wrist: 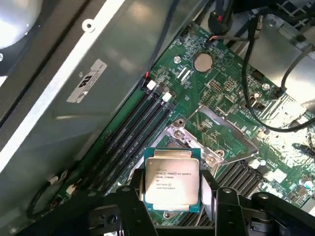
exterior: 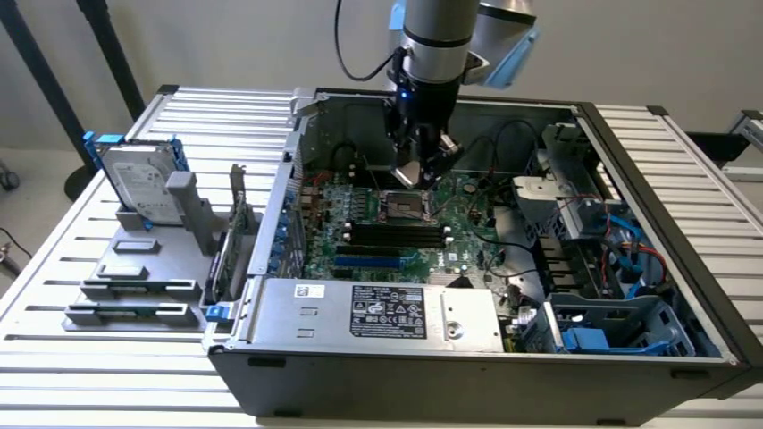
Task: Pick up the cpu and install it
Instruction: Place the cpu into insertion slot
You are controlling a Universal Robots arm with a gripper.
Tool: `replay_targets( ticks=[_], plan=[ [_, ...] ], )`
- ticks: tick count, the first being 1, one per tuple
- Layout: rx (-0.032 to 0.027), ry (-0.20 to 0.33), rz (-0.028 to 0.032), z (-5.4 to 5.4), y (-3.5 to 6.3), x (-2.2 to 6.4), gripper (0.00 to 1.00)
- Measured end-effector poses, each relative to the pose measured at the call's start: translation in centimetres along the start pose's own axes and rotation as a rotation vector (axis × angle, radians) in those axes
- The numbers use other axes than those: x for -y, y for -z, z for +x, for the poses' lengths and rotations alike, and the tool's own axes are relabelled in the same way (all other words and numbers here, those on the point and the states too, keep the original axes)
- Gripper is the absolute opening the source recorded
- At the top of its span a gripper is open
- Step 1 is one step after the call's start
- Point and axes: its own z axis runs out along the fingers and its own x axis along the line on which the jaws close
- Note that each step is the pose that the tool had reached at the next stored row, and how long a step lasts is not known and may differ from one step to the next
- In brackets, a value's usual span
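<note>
Silver cpu point(wrist: 172, 179), one, gripped by one gripper point(wrist: 175, 199) above one socket point(wrist: 215, 135).

tool point(wrist: 173, 209): clamped on cpu point(wrist: 172, 179) | cpu: label facing camera | behind: motherboard socket point(wrist: 216, 133)

The arm point(exterior: 435, 36) hangs vertically at the upper middle of the exterior frame, wrist straight, tool point(exterior: 412, 174) pointing straight down, its two dark fingers point(wrist: 132, 209) clamped against opposite edges of the cpu point(wrist: 172, 179).
</note>
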Motion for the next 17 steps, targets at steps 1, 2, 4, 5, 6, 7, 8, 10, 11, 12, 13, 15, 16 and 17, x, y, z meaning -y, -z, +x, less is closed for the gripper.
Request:
replay_targets(
  ticks=[1, 2, 4, 5, 6, 7, 8, 10, 11, 12, 13, 15, 16, 17],
  plan=[
    [0.0008, -0.019, -0.0013, 0.0, -0.11, 0.00, 0.55],
    [0.0016, -0.037, -0.0024, 0.0, -0.20, 0.01, 0.55],
    [0.0031, -0.073, -0.0046, 0.0, -0.40, 0.02, 0.55],
    [0.0038, -0.091, -0.0058, 0.0, -0.50, 0.02, 0.55],
    [0.0046, -0.109, -0.0069, 0.0, -0.60, 0.02, 0.55],
    [0.0053, -0.127, -0.0080, 0.0, -0.69, 0.03, 0.55],
    [0.0061, -0.145, -0.0092, -0.1, -0.79, 0.03, 0.55],
    [0.0076, -0.182, -0.0116, -0.1, -1.00, 0.04, 0.55],
    [0.0083, -0.200, -0.0128, -0.1, -1.11, 0.04, 0.55],
    [0.0090, -0.218, -0.0139, -0.1, -1.21, 0.05, 0.55],
    [0.0098, -0.236, -0.0151, -0.1, -1.31, 0.05, 0.55],
    [0.0112, -0.272, -0.0174, -0.1, -1.50, 0.06, 0.55],
    [0.0120, -0.290, -0.0186, -0.1, -1.59, 0.07, 0.55],
    [0.0127, -0.308, -0.0198, -0.1, -1.68, 0.07, 0.55]
  ],
)
